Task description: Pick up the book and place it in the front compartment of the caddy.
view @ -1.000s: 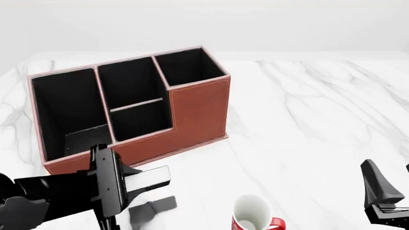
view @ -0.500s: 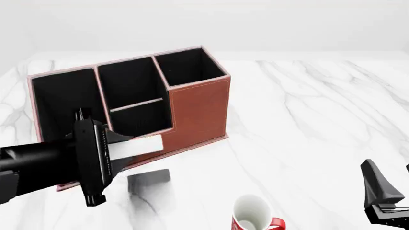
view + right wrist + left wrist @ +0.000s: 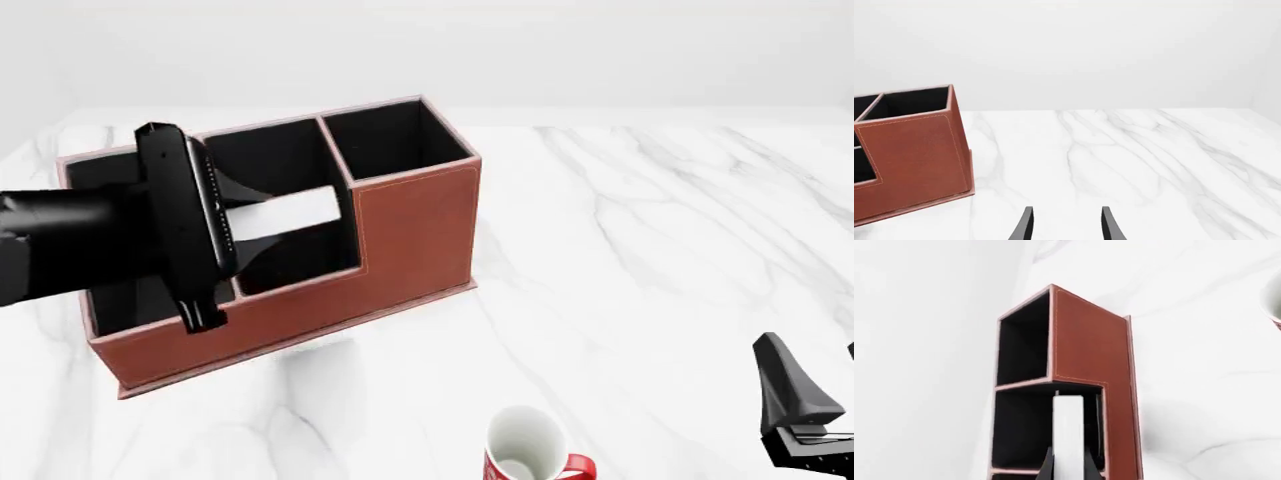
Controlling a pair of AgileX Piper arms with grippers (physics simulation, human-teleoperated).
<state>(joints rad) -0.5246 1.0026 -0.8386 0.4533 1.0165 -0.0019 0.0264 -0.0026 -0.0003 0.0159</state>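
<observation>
While above the caddy (image 3: 387,240), book (image 3: 283,212) (white-edged) in left pincer (image 3: 254,215).

caddy (image 3: 400,235): 1, red-brown, black-lined
pockets: 4 in the caddy; front view shows all four
book (image 3: 283,213): 1, white page edge showing
mug (image 3: 525,447): 1, white and red, low in front view
grippers: 2; left gripper (image 3: 287,215) clamped on the book, right gripper (image 3: 1065,225) with fingers apart
table (image 3: 667,260): 1, white marble
</observation>
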